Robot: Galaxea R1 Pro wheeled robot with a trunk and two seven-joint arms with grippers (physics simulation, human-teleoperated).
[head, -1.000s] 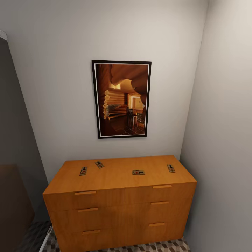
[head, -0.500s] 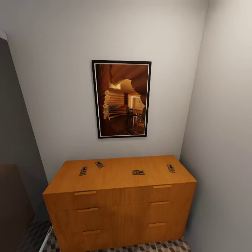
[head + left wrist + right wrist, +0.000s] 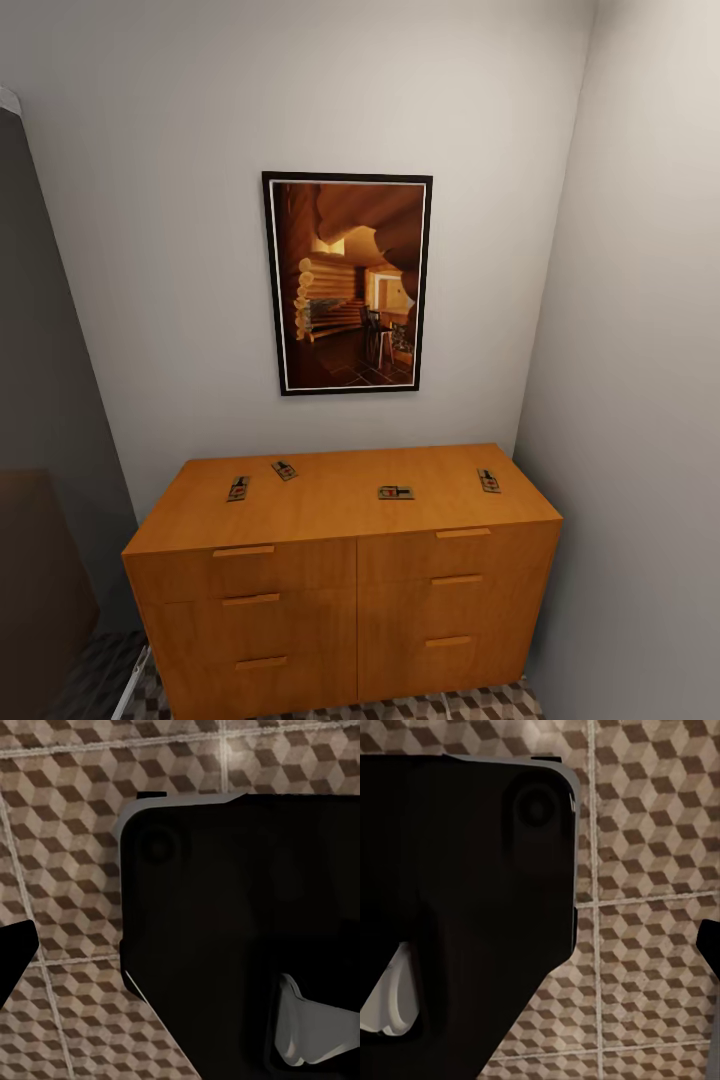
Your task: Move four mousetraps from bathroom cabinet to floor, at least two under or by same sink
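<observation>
Several mousetraps lie spread on the flat top of the orange-brown cabinet [image 3: 330,505] in the head view: two at the left [image 3: 238,488] [image 3: 284,469], one near the middle [image 3: 396,492] and one at the right [image 3: 488,480]. The cabinet stands against the back wall on the cube-patterned bathroom floor [image 3: 440,708], its drawers shut. The same floor [image 3: 67,817] [image 3: 652,832] lies below both arms in the wrist views. A dark fingertip [image 3: 11,956] pokes into the left wrist view and another fingertip [image 3: 711,941] into the right wrist view. The sink is out of view.
A framed picture [image 3: 347,282] hangs above the cabinet. A grey wall [image 3: 640,400] closes in on the right and a dark panel [image 3: 40,420] on the left. A black robot body with a pale edge [image 3: 225,922] [image 3: 465,892] takes up much of both wrist views.
</observation>
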